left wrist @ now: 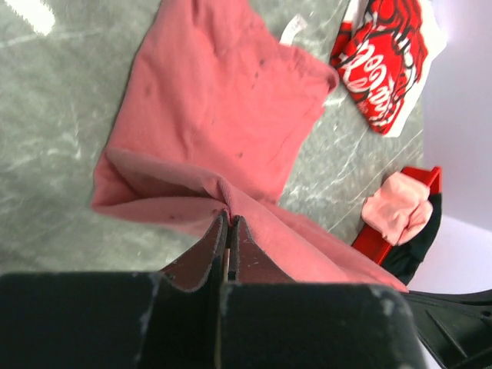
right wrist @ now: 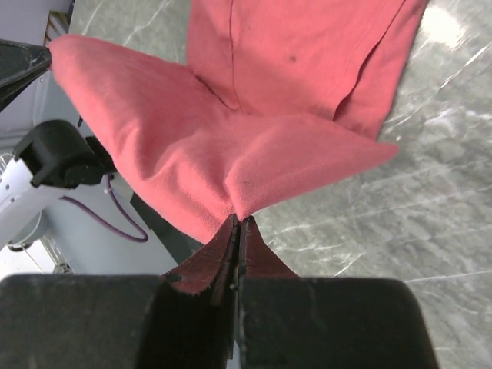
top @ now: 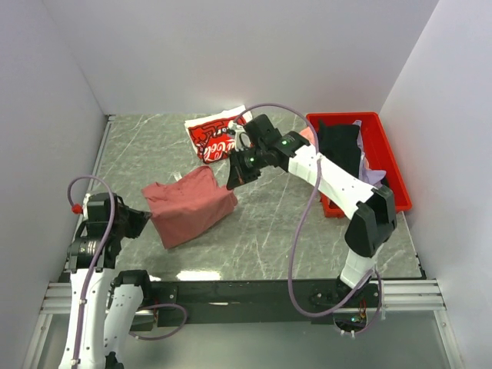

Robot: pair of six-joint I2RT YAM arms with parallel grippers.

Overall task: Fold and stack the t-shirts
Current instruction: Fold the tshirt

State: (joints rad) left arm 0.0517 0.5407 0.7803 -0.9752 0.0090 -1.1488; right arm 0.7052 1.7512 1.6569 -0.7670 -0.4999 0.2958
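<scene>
left end effector [top: 144, 217] and right end effector [top: 233, 179] each pinch tight on a corner of the dusty-rose tee [top: 188, 206], mid-fold on the counter [top: 307, 238]. red-and-white tee [top: 211, 138] lies folded behind, other tees [top: 338, 146] wait in the red bin [top: 400, 177]. no stack yet, looks early.

- The left hand [left wrist: 229, 229] has its fingers pressed together on an edge of the dusty-rose t-shirt [left wrist: 223, 92].
- The rest of this shirt lies on the grey worktop [left wrist: 46, 154].
- The red-and-white t-shirt [left wrist: 384, 54] lies apart, farther off.
- A pink t-shirt [left wrist: 396, 211] rests at the red bin [left wrist: 419, 175] rim.
</scene>
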